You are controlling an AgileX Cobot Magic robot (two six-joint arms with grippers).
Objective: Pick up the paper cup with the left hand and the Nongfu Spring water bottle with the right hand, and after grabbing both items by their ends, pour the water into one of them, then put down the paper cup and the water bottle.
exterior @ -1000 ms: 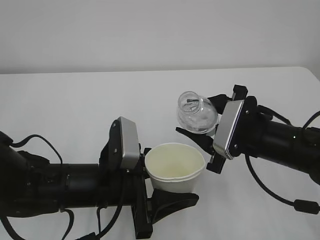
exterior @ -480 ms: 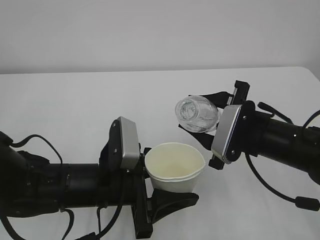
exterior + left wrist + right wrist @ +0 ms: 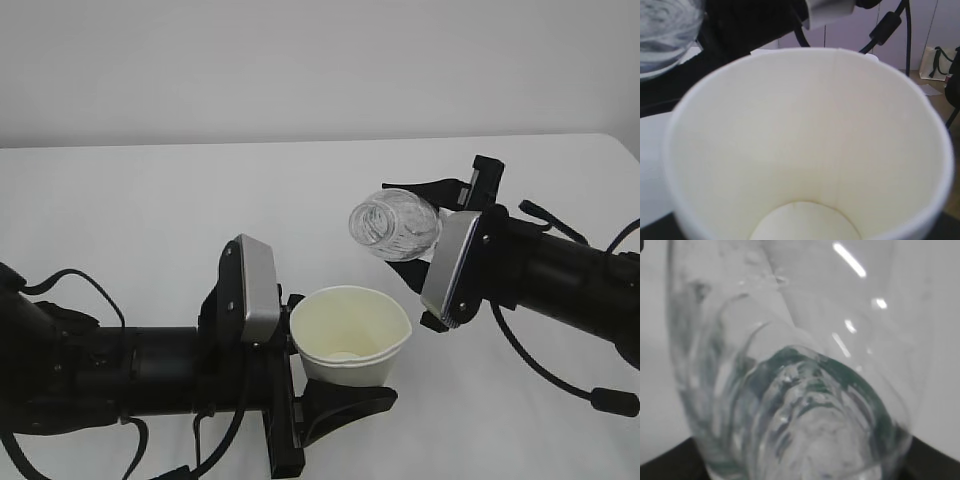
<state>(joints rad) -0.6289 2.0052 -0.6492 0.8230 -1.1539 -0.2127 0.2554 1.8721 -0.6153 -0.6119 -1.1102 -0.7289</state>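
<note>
Exterior: left hand [image 3: 300, 400] clamps the one paper cup [image 3: 350, 335] upright above the white table [image 3: 150, 220]; right hand [image 3: 440, 250] grips the one Nongfu Spring water bottle [image 3: 395, 225], tipped, mouth beside the cup. Left wrist: cup fills most of frame. Right wrist: bottle blocks most of the view.

Both arms are finished in black. A grey-silver rectangular module [image 3: 250, 290] is carried on the left arm [image 3: 110, 375] and another [image 3: 455, 268] on the right arm [image 3: 570, 290]; black cables [image 3: 545, 375] are looped alongside.

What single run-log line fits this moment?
left gripper: holding cup upright | right gripper: holding bottle tilted, above cup, right | stream: none visible
</note>
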